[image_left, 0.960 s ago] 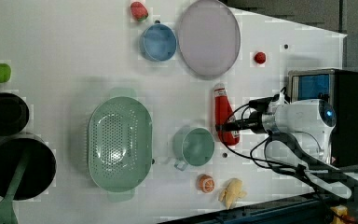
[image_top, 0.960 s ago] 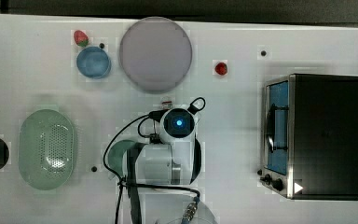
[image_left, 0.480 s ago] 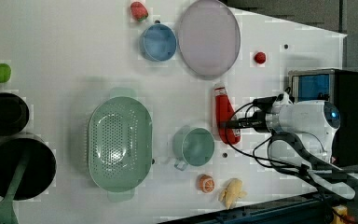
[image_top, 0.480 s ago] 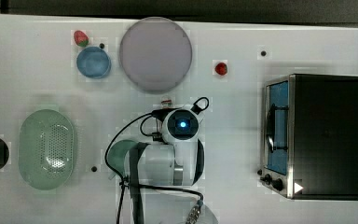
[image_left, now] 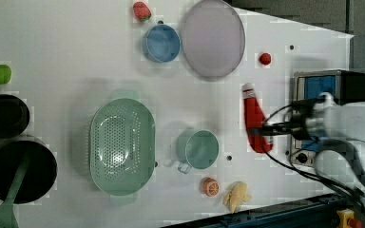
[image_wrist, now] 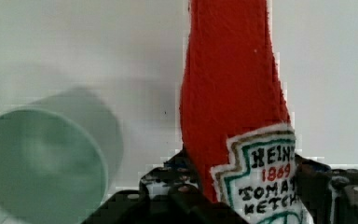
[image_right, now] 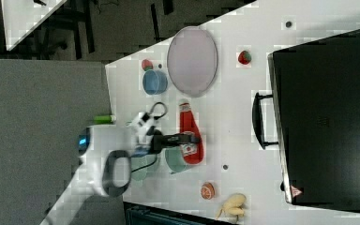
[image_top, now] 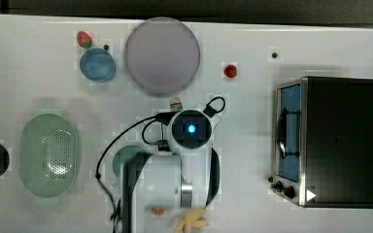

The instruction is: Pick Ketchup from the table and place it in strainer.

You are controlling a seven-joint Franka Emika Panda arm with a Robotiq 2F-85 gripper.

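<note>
- Now the hand (image_wrist: pixel 242 196) is clamped on the red squeeze ketchup bottle (image_left: pixel 254 121), across its long axis.
- Pale green oval perforated plastic strainer (image_left: pixel 122 145) sits well apart, toward the left view's left.

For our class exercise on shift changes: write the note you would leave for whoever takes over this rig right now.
Gripper: jaws shut on the ketchup, gripping its label end.
Ketchup: between the green cup and the oven; it is off the table.
Strainer: empty, beyond the cup on the left view's left.
Done: grasp, lift.
Left: carry over the cup, lower into the strainer, release.
</note>
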